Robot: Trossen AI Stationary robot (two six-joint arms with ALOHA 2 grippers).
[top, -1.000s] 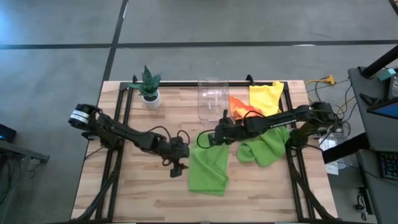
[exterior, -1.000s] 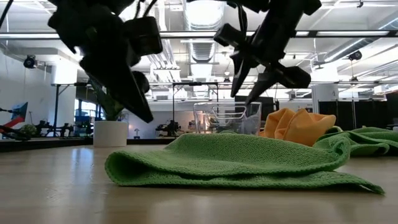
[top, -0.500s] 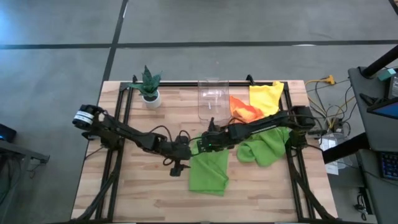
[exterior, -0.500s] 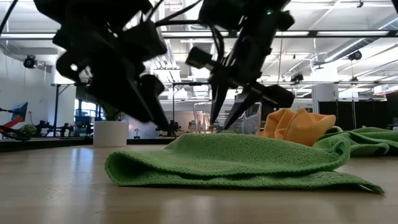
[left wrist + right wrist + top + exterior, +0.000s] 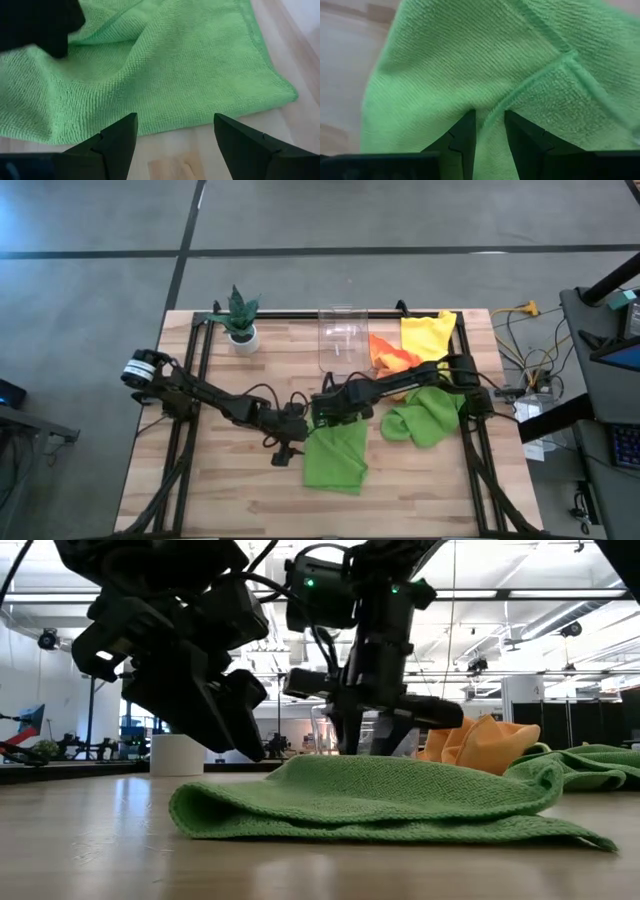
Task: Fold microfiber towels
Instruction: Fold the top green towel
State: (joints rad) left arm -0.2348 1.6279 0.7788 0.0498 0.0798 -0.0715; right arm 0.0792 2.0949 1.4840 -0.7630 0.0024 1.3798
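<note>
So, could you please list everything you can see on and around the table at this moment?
folded green towel: one, lime green, middle of the table near its front edge.
crumpled green towel: one, lime green, to the right of the folded one.
orange towel: one, orange, bunched beside the bin.
yellow towel: one, yellow, back right corner.
clear plastic bin: one, transparent, back centre.
potted plant: one, green in a white pot, back left.
table: one, light wood.
left pincer: open, at the folded towel's left edge, not holding it.
right pincer: part open, just over the folded towel's back part, not yet gripping it.
</note>
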